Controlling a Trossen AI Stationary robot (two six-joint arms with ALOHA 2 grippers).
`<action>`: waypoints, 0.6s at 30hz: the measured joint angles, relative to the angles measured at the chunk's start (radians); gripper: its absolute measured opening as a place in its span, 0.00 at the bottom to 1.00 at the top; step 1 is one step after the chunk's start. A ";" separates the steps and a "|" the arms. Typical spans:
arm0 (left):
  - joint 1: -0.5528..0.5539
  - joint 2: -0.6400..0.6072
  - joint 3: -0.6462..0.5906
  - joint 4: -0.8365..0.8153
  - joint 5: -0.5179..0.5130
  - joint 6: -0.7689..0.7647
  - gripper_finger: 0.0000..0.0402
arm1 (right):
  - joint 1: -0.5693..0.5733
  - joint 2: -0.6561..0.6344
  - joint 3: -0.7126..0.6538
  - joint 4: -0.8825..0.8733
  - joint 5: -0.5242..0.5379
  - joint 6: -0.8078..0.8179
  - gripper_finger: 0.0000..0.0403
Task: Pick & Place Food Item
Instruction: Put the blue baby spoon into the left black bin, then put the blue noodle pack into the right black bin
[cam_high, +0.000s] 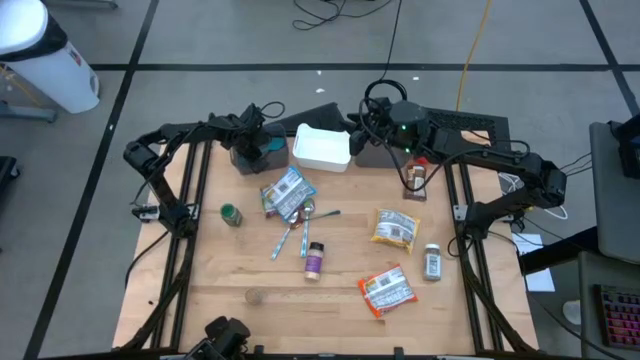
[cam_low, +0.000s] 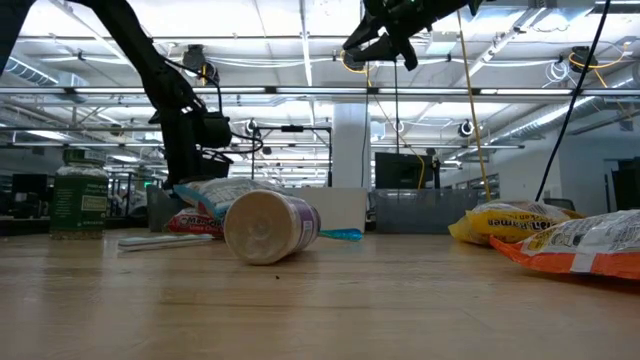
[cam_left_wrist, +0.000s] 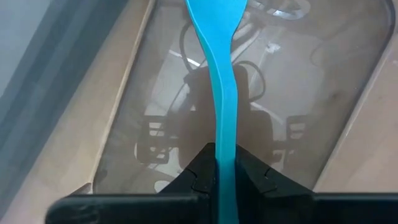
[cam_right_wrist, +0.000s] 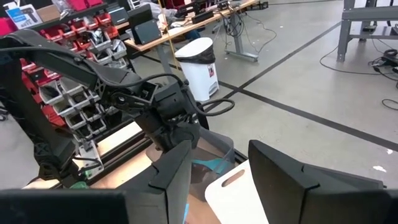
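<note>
Left tool (cam_left_wrist: 225, 171) tight on teal utensil (cam_left_wrist: 219, 74)

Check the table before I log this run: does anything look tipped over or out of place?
Yes. The purple-labelled bottle lies on its side mid-table, while the green jar stands upright. The left gripper grips a blue utensil, not food.

Teal utensil (cam_left_wrist: 219, 93) head cut off by frame edge; packet (cam_high: 386, 290) labels too small to read.

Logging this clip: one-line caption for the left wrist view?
Left gripper shut on a teal spatula inside a clear container.
</note>
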 joint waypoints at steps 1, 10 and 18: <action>0.000 0.000 0.000 0.000 0.000 0.000 0.07 | 0.000 0.000 -0.009 0.008 0.000 0.002 0.38; 0.000 0.000 0.000 0.005 -0.037 -0.015 0.25 | 0.001 0.001 -0.098 0.039 -0.002 0.109 0.37; 0.000 -0.001 0.025 -0.044 -0.067 -0.029 0.42 | 0.001 0.001 -0.142 0.147 -0.003 0.132 0.37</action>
